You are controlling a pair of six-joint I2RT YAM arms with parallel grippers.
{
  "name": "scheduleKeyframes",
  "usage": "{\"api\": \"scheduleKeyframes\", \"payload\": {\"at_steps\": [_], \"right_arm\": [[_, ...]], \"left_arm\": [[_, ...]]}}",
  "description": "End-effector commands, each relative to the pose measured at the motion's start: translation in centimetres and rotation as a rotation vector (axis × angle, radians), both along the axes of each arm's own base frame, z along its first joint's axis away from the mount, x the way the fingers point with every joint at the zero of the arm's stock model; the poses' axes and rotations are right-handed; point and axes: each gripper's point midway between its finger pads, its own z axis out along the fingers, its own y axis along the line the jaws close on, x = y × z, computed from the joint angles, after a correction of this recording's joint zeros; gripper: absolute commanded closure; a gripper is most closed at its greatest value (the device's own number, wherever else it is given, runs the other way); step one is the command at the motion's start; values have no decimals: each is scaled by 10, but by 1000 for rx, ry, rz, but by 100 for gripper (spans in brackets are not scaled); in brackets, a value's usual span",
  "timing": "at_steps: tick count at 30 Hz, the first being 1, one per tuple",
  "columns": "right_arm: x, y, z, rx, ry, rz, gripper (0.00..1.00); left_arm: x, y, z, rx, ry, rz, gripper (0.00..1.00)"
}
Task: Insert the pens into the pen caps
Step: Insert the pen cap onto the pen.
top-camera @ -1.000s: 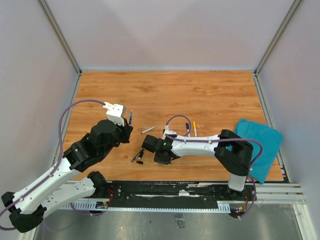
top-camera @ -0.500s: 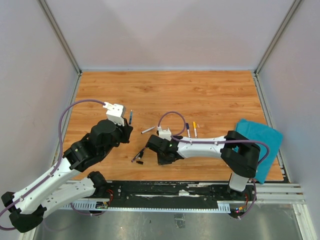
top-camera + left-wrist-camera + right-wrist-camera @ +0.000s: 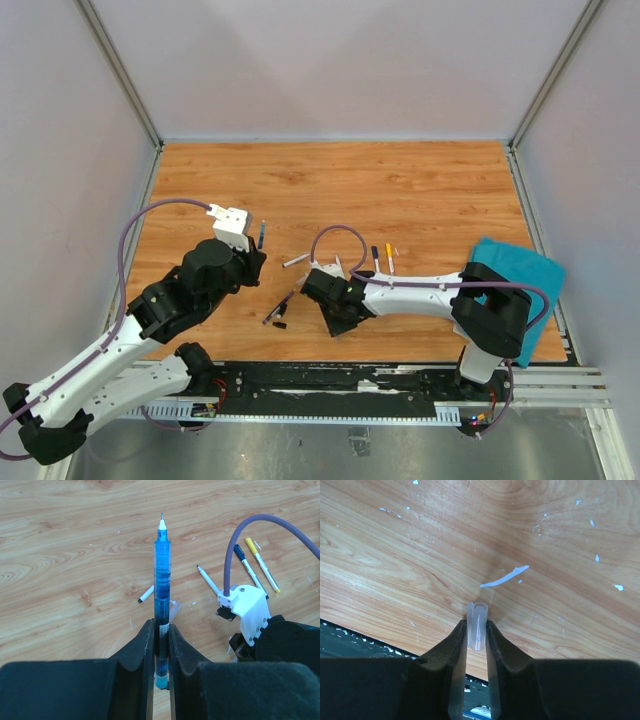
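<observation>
The left gripper [image 3: 160, 625] is pinching the lower barrel of a blue pen [image 3: 161, 565]. Its jaws are nearly closed, and the pen's bare tip is pointing out over the wooden table [image 3: 75, 555], toward its far side. The right gripper [image 3: 476, 623] is squeezing a small translucent pen cap [image 3: 478, 615] just inside the table's near edge. A yellow pen [image 3: 262, 565] and a thin white pen [image 3: 209, 580] are lying mid-table. In the top view the cap is too small to make out.
</observation>
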Motion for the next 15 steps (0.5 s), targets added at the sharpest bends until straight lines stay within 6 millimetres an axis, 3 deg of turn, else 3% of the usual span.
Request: {"api": "scheduleKeyframes", "payload": {"at_steps": [1,8,12,15], "right_arm": [[-19,-69,-32,-305,95,51,77],[-24,-69,-35,-306,121,58,69],[-26,-69,-40,-319,138,65,70],[-28,-69,-42,-314,148,74,77]], "left_arm": [[3,2,5,1,-20,6,100],[2,0,5,-2,-16,-3,99],[2,2,6,-3,-22,5,99],[2,3,7,-7,-28,8,100]]}}
